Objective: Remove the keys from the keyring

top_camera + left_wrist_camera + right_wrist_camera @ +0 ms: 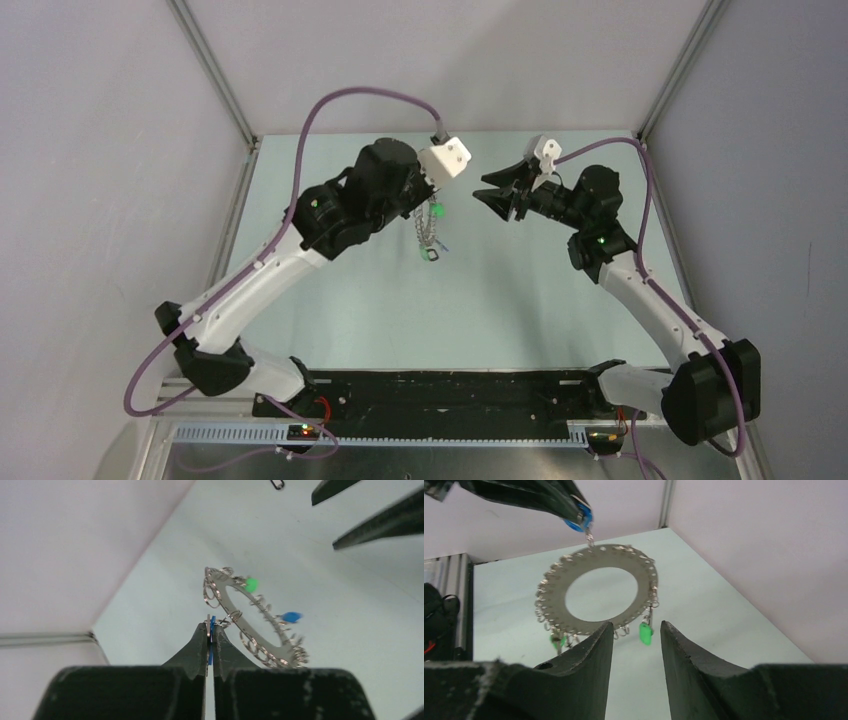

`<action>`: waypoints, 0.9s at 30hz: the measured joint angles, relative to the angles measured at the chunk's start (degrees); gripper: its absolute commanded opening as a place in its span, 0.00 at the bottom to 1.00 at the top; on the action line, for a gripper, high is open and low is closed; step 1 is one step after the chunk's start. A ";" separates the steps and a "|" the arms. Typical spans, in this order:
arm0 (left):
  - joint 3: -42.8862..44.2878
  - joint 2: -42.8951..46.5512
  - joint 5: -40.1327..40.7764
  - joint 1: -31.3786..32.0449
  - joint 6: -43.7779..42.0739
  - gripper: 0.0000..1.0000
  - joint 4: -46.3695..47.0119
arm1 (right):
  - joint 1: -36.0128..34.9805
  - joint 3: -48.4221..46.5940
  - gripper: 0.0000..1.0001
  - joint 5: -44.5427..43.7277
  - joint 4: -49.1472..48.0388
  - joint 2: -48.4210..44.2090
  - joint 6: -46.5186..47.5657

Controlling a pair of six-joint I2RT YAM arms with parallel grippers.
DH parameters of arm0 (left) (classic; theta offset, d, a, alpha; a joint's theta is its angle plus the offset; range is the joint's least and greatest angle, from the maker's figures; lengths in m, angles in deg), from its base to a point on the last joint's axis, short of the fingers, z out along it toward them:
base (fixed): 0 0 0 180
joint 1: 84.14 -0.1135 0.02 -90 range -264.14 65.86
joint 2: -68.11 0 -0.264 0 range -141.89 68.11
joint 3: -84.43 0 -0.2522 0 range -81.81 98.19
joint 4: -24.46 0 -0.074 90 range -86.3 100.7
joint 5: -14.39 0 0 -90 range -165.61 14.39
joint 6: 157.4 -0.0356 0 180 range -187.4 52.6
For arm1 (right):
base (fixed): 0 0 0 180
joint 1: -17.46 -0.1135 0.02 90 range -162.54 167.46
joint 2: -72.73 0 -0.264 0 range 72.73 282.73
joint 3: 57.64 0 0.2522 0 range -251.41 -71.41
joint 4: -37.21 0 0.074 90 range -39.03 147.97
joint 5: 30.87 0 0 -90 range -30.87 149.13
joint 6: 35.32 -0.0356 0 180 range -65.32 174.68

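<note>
The keyring (644, 587) is a flat silvery ring with many small wire loops round its rim, hanging in the air above the table (520, 290). My left gripper (210, 627) is shut on a blue-headed key (212, 630) that is hooked to the ring's rim, so the ring dangles from it. A green-headed key (645, 633) and a second green one (557, 641) hang from the ring's lower rim. Another blue key (291, 616) shows on the rim. My right gripper (636, 625) is open and empty, just short of the ring's lower edge, with the green key seen between its fingers.
In the top view the keyring (428, 228) hangs mid-table between the left gripper (436, 198) and the right gripper (482, 188). A small dark item (277, 484) lies on the table beyond the ring. Grey walls close the table on three sides.
</note>
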 measured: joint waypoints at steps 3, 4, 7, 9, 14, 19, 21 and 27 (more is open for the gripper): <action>8.04 -4.85 -0.68 0.04 7.74 0.01 -9.99 | -2.54 0.63 0.44 -0.74 1.77 -1.90 1.86; 9.75 -6.43 -1.60 0.04 10.14 0.00 -13.05 | -3.28 0.66 0.44 -0.90 2.32 -2.25 2.32; 11.41 -10.10 -5.44 0.02 16.63 0.00 -21.00 | -4.76 0.74 0.44 -1.60 3.34 -2.67 3.45; 11.78 -12.02 -8.90 -0.17 20.37 0.00 -25.09 | -5.09 1.40 0.44 -2.27 3.69 -2.95 3.82; 11.80 -13.31 -20.72 -2.40 30.27 0.00 -29.64 | -5.60 3.72 0.43 -4.20 6.14 -5.22 4.22; 10.78 -12.94 -34.62 -8.35 40.65 0.00 -28.46 | -5.75 4.42 0.42 -7.39 8.94 -8.41 4.17; 10.40 -13.00 -37.73 -10.36 44.33 0.00 -27.89 | -5.77 4.63 0.42 -9.77 10.16 -10.32 3.67; 10.40 -13.05 -40.39 -12.74 59.84 0.00 -25.16 | -6.01 7.56 0.43 -14.86 13.38 -17.70 3.10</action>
